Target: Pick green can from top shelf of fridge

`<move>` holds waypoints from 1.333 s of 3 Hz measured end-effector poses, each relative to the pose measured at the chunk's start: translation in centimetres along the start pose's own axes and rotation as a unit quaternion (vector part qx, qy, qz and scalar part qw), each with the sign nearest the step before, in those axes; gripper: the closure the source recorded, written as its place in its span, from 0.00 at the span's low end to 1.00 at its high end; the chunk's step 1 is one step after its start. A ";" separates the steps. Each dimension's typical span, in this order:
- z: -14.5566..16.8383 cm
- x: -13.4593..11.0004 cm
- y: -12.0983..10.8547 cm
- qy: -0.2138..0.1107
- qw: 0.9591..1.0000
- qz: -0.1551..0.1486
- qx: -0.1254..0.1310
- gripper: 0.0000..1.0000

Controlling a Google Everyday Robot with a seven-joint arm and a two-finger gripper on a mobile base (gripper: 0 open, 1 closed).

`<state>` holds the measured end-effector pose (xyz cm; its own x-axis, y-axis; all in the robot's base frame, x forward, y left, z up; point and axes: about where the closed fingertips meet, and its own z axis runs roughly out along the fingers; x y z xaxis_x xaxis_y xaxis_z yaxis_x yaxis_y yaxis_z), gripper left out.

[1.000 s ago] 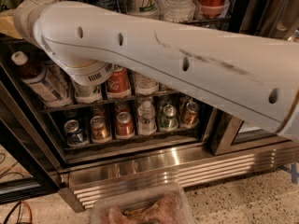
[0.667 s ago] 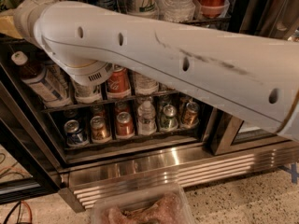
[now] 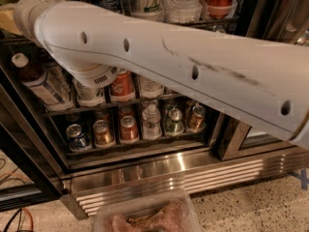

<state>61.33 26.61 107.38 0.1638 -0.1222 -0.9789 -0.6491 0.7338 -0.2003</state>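
The white arm (image 3: 193, 66) is moving slowly. Its tool is past the arm's end near 10 o'clock; apart or together, I cannot tell. No green can shows on the top shelf (image 3: 226, 19) at 12 o'clock.

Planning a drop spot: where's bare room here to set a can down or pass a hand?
Free: speckled floor right of the plastic tub, in front of the steel grille. Crowded: the bottom rack is packed with cans side by side; the arm covers the racks above. Cables lie at floor left. The gripper is out of view, past the arm's upper-left end.
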 end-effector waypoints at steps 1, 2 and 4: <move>-0.7 -1.2 -0.4 -0.018 1.000 0.013 0.008 1.00; -1.9 -2.1 -0.8 -0.037 0.999 0.026 0.018 1.00; -4.6 -3.4 -0.8 -0.067 0.995 0.067 0.017 1.00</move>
<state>57.94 23.36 110.67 0.1767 0.0672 -0.9820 -0.6472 0.7596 -0.0645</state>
